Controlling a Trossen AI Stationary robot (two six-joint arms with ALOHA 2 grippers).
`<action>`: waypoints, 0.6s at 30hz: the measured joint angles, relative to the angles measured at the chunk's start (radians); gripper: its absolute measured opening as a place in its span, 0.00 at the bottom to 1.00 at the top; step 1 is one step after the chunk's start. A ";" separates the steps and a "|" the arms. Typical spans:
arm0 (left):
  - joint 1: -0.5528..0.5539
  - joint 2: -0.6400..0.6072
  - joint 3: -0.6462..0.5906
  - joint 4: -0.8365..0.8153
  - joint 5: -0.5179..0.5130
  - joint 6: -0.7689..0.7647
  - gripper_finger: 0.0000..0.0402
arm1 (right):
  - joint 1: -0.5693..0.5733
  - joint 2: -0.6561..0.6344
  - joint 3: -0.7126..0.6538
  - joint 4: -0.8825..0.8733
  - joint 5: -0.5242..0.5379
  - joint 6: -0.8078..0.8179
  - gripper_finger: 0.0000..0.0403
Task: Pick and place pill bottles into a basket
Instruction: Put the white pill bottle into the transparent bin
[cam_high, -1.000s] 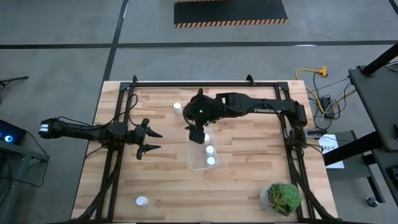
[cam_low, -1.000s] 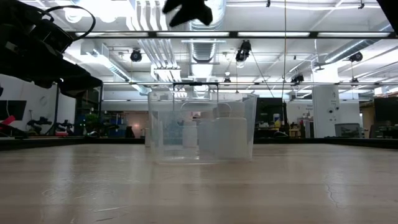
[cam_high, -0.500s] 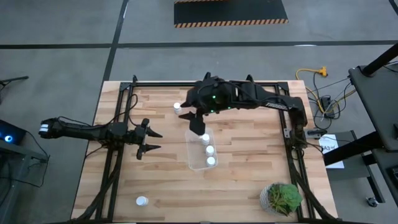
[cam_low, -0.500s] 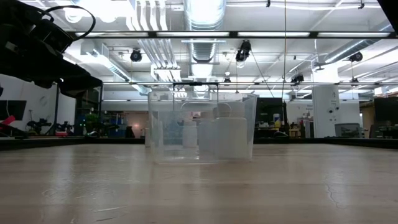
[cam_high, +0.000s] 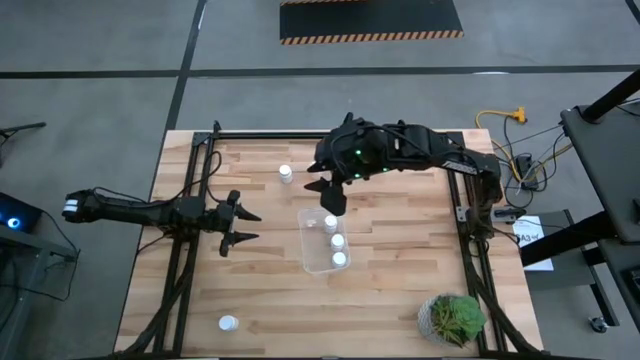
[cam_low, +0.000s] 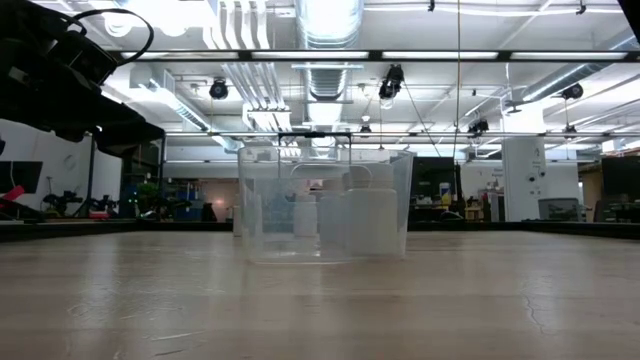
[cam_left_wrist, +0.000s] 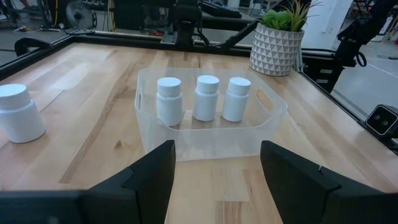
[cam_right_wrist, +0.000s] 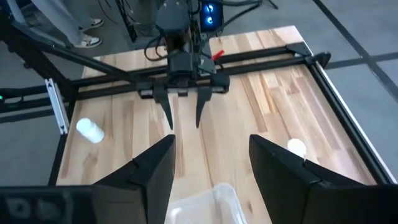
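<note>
Hovering right gripper (cam_high: 327, 192), jaws spread, empty, above basket (cam_high: 312, 262) top edge | left gripper (cam_high: 240, 227) spread, parked mid-left | risk: knocking over upright bottle (cam_high: 286, 173) on approach, or clipping basket rim

In the low view we cannot count the pill bottles (cam_low: 370, 215) through the basket (cam_low: 325, 205)'s cloudy wall. In the right wrist view the basket (cam_right_wrist: 202, 208) is cut off at six o'clock, its bottles unseen. The left wrist view crops one bottle (cam_left_wrist: 18, 113) at nine o'clock
</note>
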 joint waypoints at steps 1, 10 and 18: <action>0.000 0.000 0.000 0.000 0.000 0.000 0.55 | 0.000 -0.008 0.000 -0.007 0.000 -0.001 0.48; 0.000 0.000 0.000 0.000 0.000 0.000 0.55 | 0.000 -0.114 0.000 -0.035 0.000 -0.012 0.48; 0.000 0.000 0.000 0.000 0.000 0.000 0.55 | -0.001 -0.258 0.000 -0.164 0.009 -0.038 0.48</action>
